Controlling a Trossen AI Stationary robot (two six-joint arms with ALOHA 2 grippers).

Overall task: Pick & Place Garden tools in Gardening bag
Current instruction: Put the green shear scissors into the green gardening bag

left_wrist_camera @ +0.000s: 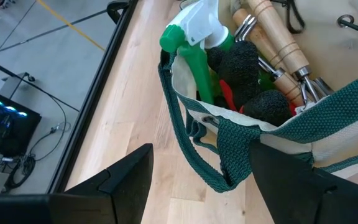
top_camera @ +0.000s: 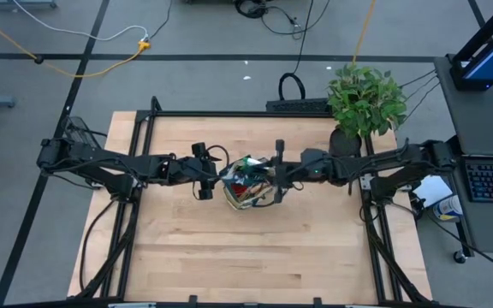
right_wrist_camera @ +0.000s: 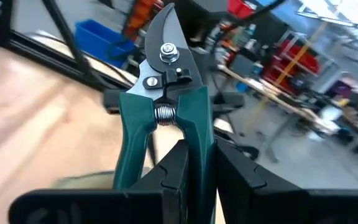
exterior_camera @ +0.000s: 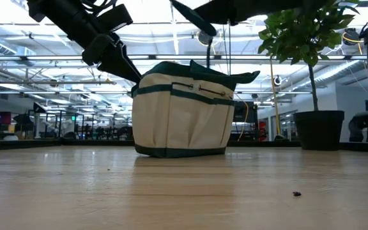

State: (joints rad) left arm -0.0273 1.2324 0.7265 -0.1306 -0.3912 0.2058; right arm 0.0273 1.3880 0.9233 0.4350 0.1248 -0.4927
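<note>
1. Teal-handled pruning shears sit clamped in the right claw, one handle pinched between its fingers, the blades closed and pointing away from the wrist.
2. In the high view the right claw hangs over the gardening bag, which stands near the middle of the worktop, a little toward its far edge.
3. The left claw is spread wide, its fingers either side of the bag's green loop handle at the rim, gripping nothing.
4. Inside the bag lie a green spray bottle, wooden-handled tools and red-black gloves.
5. Judgement: the shears are stiff, fairly heavy steel with smooth handles; gripped on one handle they may swivel, so they should go in blades-down.
6. The bag is soft fabric and its rim sags; the left claw looks placed to hold the mouth open.
7. A potted plant stands by the far right corner.
</note>
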